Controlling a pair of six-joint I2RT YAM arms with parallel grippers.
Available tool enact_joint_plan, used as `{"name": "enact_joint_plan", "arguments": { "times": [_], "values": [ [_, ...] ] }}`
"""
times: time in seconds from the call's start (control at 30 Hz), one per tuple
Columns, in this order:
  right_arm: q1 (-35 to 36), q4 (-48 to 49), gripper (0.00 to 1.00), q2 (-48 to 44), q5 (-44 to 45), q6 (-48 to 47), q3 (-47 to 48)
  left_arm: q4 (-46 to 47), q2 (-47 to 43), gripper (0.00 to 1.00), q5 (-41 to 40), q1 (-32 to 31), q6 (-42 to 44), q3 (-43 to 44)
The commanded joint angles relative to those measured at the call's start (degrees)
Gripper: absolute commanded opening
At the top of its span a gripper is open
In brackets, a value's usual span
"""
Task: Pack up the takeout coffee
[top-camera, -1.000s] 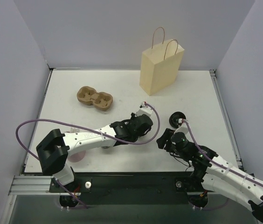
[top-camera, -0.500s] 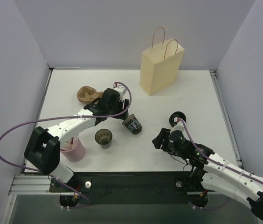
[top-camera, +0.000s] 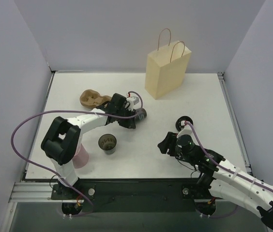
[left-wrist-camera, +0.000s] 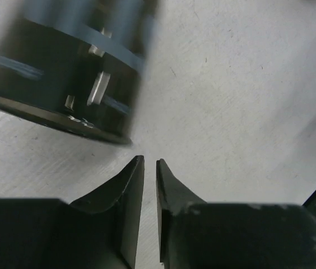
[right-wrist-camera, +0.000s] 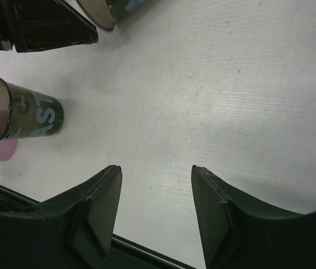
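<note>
A black paper cup (top-camera: 140,114) lies on its side at mid-table; in the left wrist view it (left-wrist-camera: 68,61) fills the upper left. My left gripper (top-camera: 132,119) is next to it, its jaws nearly closed on nothing (left-wrist-camera: 150,163). A second black cup (top-camera: 107,142) stands upright and open without a lid; it also shows in the right wrist view (right-wrist-camera: 21,115). A round dark lid (top-camera: 184,122) lies on the table by my right arm. My right gripper (top-camera: 163,143) is open and empty (right-wrist-camera: 155,174) over bare table. The tan paper bag (top-camera: 167,72) stands at the back.
A brown pulp tray (top-camera: 91,98) sits at the back left, partly hidden by the left arm. A pink cup (top-camera: 80,155) stands near the left arm's base. Grey walls close in the table on three sides.
The left arm came down a little and its gripper turned. The tipped cup shifted back from mid-table and lies beside the left gripper. The right gripper barely moved.
</note>
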Motion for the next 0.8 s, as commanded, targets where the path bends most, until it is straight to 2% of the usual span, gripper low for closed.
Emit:
{"name": "enact_joint_plan", "arguments": {
  "times": [0.0,0.03,0.07,0.1,0.23,0.33,0.37,0.47,0.57,0.7,0.77],
  "values": [
    [-0.5,-1.8,0.53,-0.8,0.9,-1.9,3.0,2.9,-1.1,0.15,1.5,-0.4,-0.1,2.3],
    [-0.5,-2.1,0.53,-1.2,1.1,-1.9,3.1,2.3,-2.0,0.05,-0.3,-1.2,-0.2,2.8],
    [-0.5,-2.5,0.53,-1.5,1.4,-2.0,3.1,0.4,-4.1,0.02,-2.6,-2.1,0.6,4.0],
    [-0.5,-2.5,0.53,-1.9,1.6,-2.0,3.1,-0.8,-5.2,0.00,-8.8,-4.8,1.2,5.1],
    [-0.5,-2.8,0.53,-4.8,2.4,-2.8,3.2,-7.2,-7.8,0.00,-23.6,-10.1,3.4,10.5],
    [-0.5,-3.3,0.53,-4.8,3.0,-4.0,3.8,-10.7,-8.0,0.00,-33.5,-10.1,0.2,11.8],
    [-0.5,-3.3,0.53,-4.4,3.5,-4.1,4.1,-10.9,-7.9,0.12,-38.7,-9.5,-1.3,11.2],
    [-0.5,-4.2,0.53,-2.9,3.2,-4.3,5.0,-8.6,-8.4,0.43,-37.3,-5.6,-3.7,10.0],
    [-0.5,-4.0,0.53,-2.5,3.3,-4.4,5.4,-5.5,-9.0,0.55,-38.3,-3.5,-2.5,10.6],
    [-0.5,-3.7,0.53,-1.8,3.5,-4.6,5.7,-2.7,-6.4,0.62,-39.1,-2.4,5.1,13.8],
    [-0.5,-3.7,0.53,-1.1,3.5,-5.1,6.1,-4.7,-2.4,0.66,-39.7,-2.3,7.0,18.9]
  ]
}}
